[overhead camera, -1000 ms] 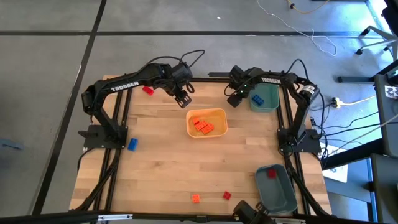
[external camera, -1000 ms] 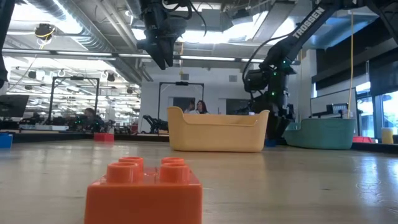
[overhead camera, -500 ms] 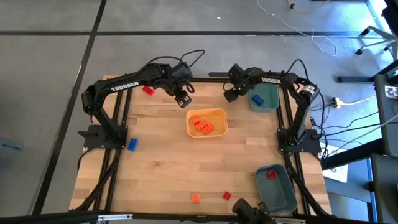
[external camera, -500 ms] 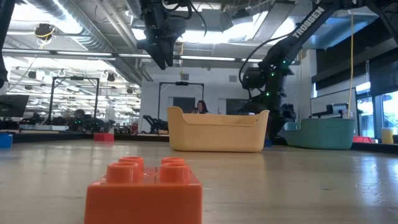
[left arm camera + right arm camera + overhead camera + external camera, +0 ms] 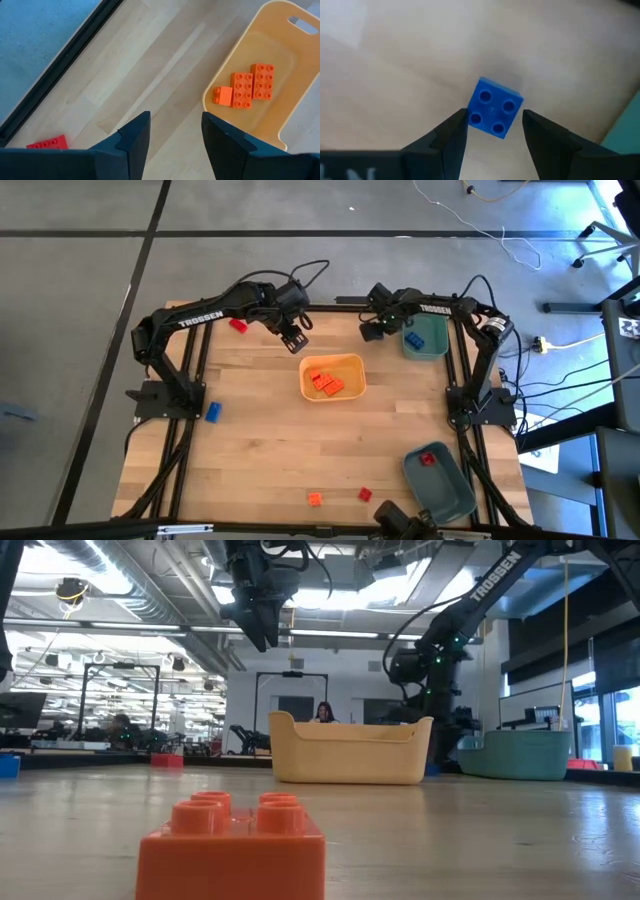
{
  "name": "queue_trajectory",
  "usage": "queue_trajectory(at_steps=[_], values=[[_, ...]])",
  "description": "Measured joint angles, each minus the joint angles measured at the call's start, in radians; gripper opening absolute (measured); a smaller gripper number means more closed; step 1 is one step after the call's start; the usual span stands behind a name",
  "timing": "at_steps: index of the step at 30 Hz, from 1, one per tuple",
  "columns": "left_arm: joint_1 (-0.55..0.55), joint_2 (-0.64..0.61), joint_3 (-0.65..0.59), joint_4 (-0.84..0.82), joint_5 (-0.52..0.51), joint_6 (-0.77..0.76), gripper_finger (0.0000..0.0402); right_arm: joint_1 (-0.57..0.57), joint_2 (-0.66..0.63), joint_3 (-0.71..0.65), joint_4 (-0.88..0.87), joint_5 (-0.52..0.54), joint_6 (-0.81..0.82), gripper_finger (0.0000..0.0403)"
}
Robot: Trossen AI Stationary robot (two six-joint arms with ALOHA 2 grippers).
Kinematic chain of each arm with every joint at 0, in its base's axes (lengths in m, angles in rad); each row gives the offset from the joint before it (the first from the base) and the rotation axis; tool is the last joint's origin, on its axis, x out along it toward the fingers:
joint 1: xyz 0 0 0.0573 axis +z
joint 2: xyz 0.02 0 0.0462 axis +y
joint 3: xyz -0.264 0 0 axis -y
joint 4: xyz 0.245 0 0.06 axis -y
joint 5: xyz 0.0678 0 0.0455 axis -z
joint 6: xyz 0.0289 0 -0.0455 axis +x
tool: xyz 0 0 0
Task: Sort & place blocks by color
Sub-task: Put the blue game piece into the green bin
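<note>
**Right arm lined up over a blue brick beside the far teal bin**

Right gripper (image 5: 372, 331) sits in the upper centre-right of the high view, just left of the teal bin (image 5: 437, 348) at the table's far right corner; its wrist view shows a small blue block (image 5: 493, 107), four studs up, lying on bare wood between the two fingers (image 5: 445, 142); fingers are parted and stand either side of the brick without touching it; nothing is held. The brick lies turned cornerwise to the fingers.

Left gripper (image 5: 292, 337) hovers in the upper centre of the high view, just above the yellow-orange tray (image 5: 355, 364); fingers apart, nothing between them; its wrist view looks down on three orange blocks (image 5: 244, 90) lying in the tray and a red block (image 5: 47, 143) on the wood near the table edge.

Other blocks: blue block (image 5: 212, 412) at the left edge; orange block (image 5: 315, 499) and red block (image 5: 365, 494) at the lower centre; a red block (image 5: 427, 459) in the near teal bin (image 5: 447, 498), lower right; a blue one (image 5: 412, 339) in the far bin.

Judgement on the step: a pick of the blue brick; a wrist turn to square the fingers with two flat faces would do well, since a close on the corners may spin or squirt it; descent should be straight, fingertips low on the sides, then a gentle close; the bin wall is close, so the lift should clear it before any sideways travel.
</note>
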Motion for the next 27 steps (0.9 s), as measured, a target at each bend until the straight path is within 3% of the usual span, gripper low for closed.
queue_trajectory(at_steps=[5,12,22,27], values=[[0.0,0.0,0.0,0.0,0.0,0.0,0.0169,0.007,0.002,0.001,-0.018,-0.016,-0.056,0.0191],[0.0,0.0,0.0,0.0,0.0,0.0,0.0169,0.014,0.009,-0.004,-0.05,-0.144,-0.102,0.0191],[0.0,0.0,0.0,0.0,0.001,0.0,0.0169,0.014,0.009,-0.004,-0.067,-0.146,-0.109,0.0191],[0.0,0.0,0.0,0.0,0.003,0.0,0.0169,0.014,0.009,-0.004,-0.078,-0.145,-0.251,0.0191]])
